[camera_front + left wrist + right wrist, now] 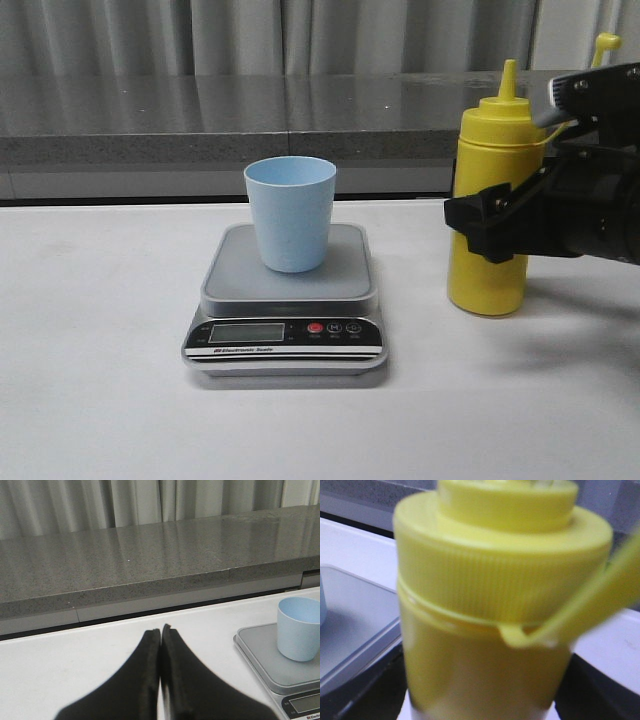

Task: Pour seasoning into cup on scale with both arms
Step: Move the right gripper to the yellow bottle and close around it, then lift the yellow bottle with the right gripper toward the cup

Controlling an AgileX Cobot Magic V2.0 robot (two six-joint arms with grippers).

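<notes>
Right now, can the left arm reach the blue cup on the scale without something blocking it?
Probably yes. In the left wrist view the shut left gripper faces bare table, and the cup stands uncovered on the scale off to one side. The yellow bottle is beyond the cup.

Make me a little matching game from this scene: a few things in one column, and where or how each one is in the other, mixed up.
Things:
1. cup
2. seasoning bottle
3. left gripper
4. scale

States:
A. fingers pressed together, holding nothing
B. lying flat on the white table
C. standing upright on the platform
D. between the right gripper's fingers, base on the table

Pairs: 1-C, 2-D, 3-A, 4-B
</notes>
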